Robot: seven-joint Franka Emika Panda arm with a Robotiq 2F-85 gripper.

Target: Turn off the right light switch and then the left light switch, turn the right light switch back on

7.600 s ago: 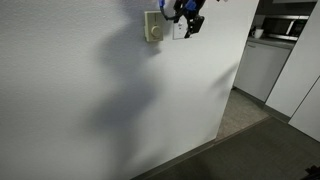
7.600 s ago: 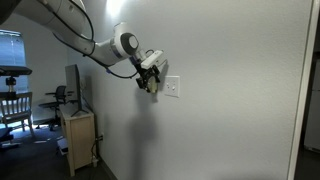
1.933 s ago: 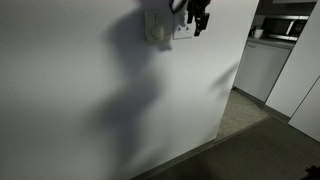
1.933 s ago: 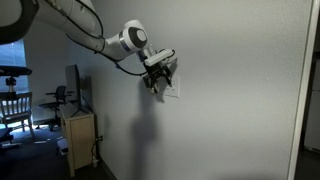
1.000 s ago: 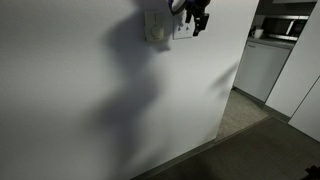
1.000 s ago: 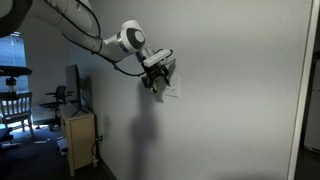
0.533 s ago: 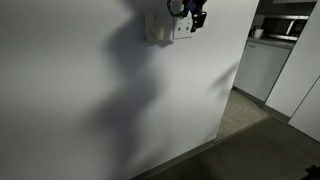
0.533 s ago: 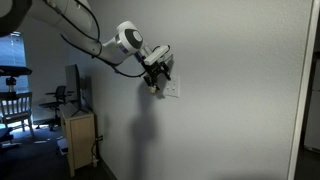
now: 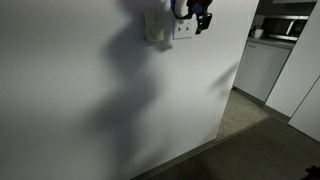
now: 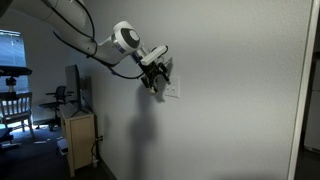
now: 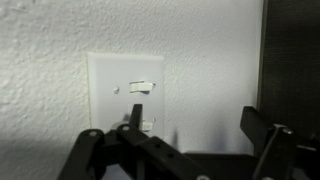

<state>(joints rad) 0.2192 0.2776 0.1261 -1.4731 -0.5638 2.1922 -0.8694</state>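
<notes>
1. Two white rockers, the upper rocker (image 11: pixel 140 87) and the lower rocker (image 11: pixel 144 126), sit on the wall plate (image 11: pixel 105 90) straight ahead of the gripper (image 11: pixel 172 132); I cannot tell which is the right light switch and which the left.
2. Its jaws stand wide apart, holding nothing, and the plate lies nearer one finger (image 11: pixel 90 148).
3. In an exterior view the gripper (image 9: pixel 198 17) is close against the plate; contact is unclear.
4. Beyond the plate from the gripper sits a cream box (image 9: pixel 153 27).

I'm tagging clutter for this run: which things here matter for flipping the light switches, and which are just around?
For the job: gripper, white two-switch wall plate.
Just around: cream dial box, wooden cabinet, monitor, chair.
</notes>
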